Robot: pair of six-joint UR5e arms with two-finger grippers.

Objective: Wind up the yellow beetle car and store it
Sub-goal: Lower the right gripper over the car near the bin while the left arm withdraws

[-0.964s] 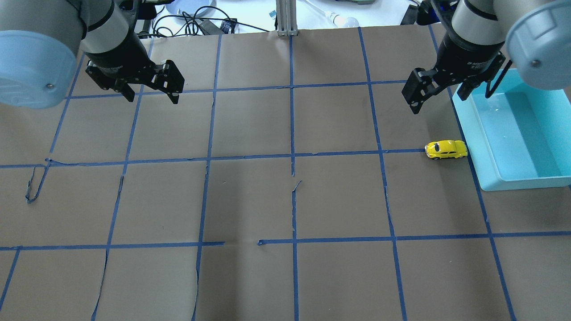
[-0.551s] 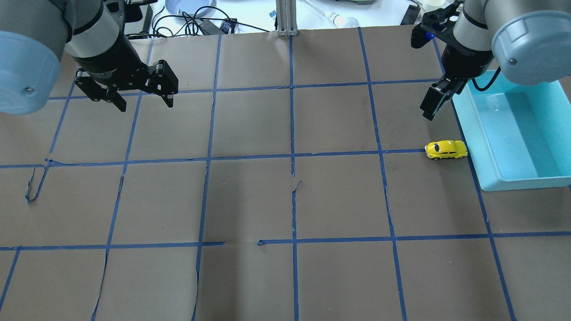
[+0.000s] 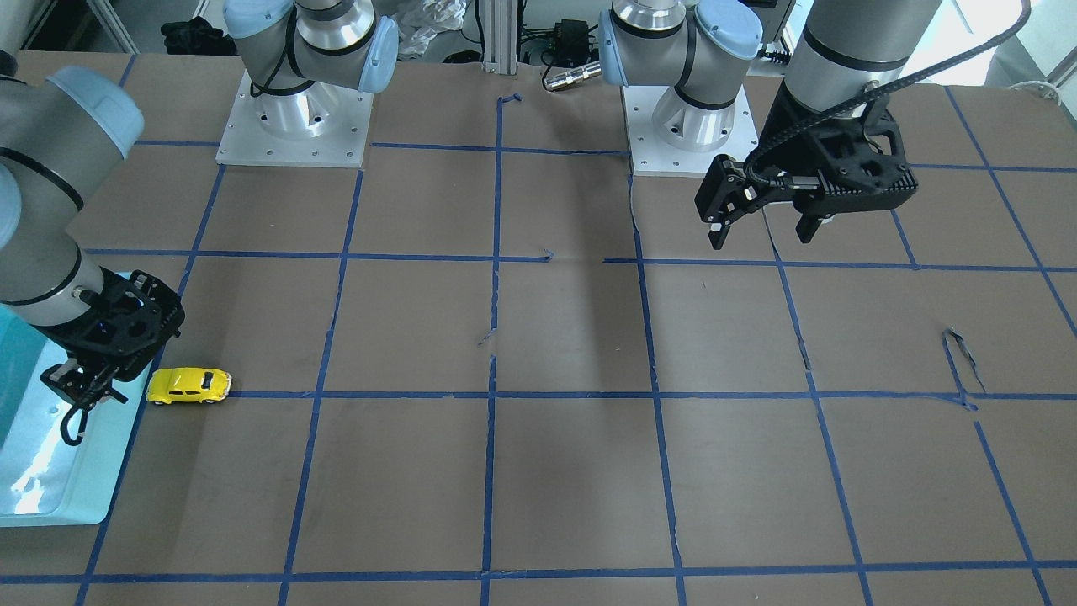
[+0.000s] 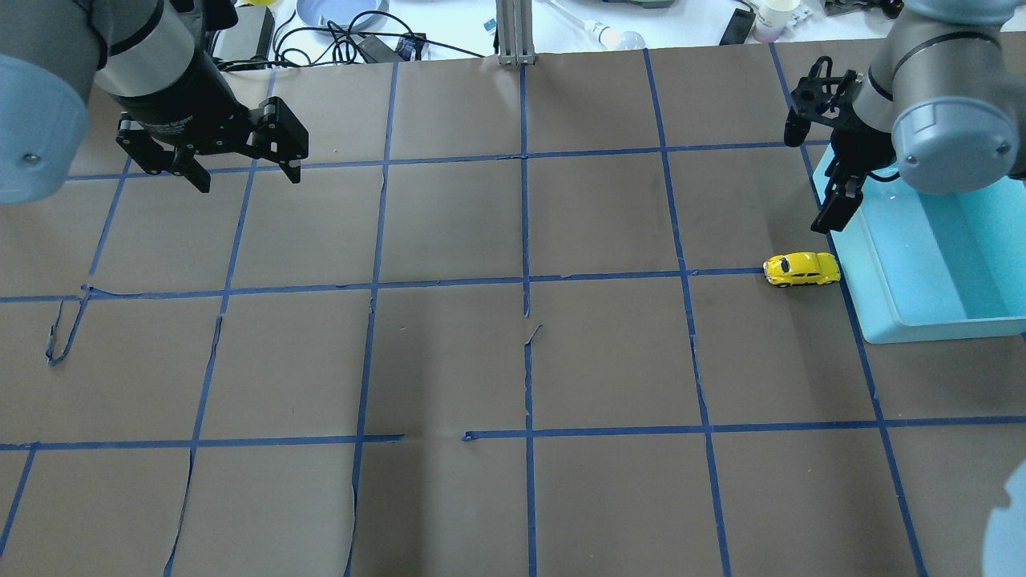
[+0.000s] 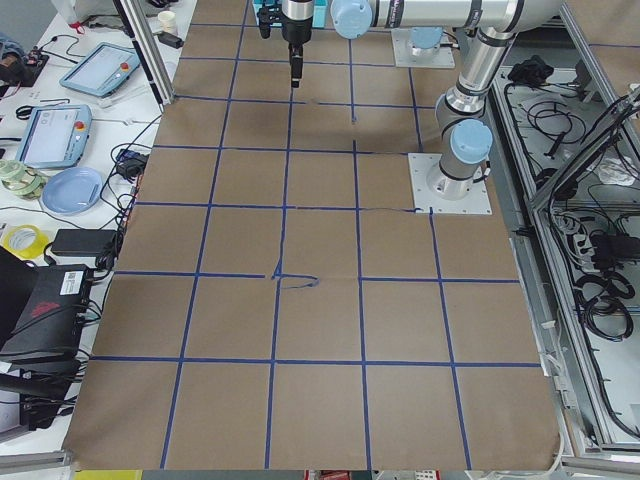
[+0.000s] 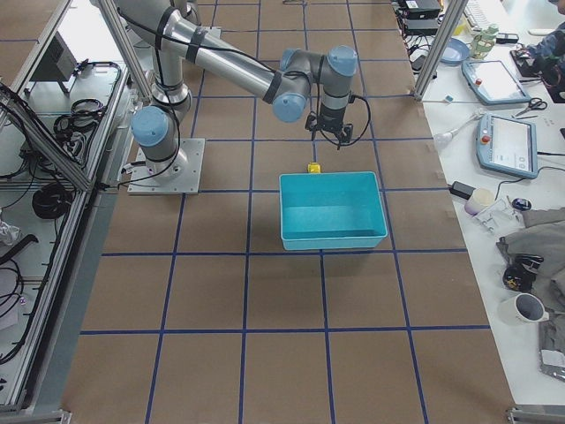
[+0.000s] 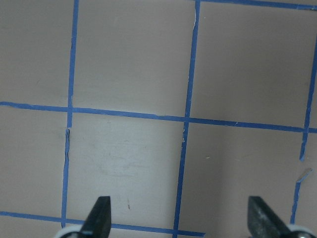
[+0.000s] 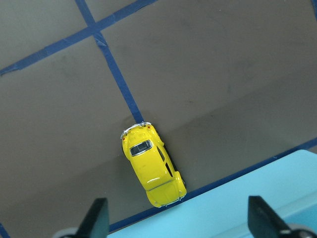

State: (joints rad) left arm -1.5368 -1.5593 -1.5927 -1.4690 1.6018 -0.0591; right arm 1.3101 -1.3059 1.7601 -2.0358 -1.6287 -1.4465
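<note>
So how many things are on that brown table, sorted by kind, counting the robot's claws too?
Toy cars: 1, the yellow beetle car
Bins: 1, the turquoise bin
Claws: 2, the left claw and the right claw, both open
Total: 4

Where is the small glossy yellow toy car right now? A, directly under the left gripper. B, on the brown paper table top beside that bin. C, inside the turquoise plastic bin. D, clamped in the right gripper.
B: the small glossy yellow toy car stands on the brown paper table top beside the turquoise plastic bin, and the right gripper is open and empty.
</note>
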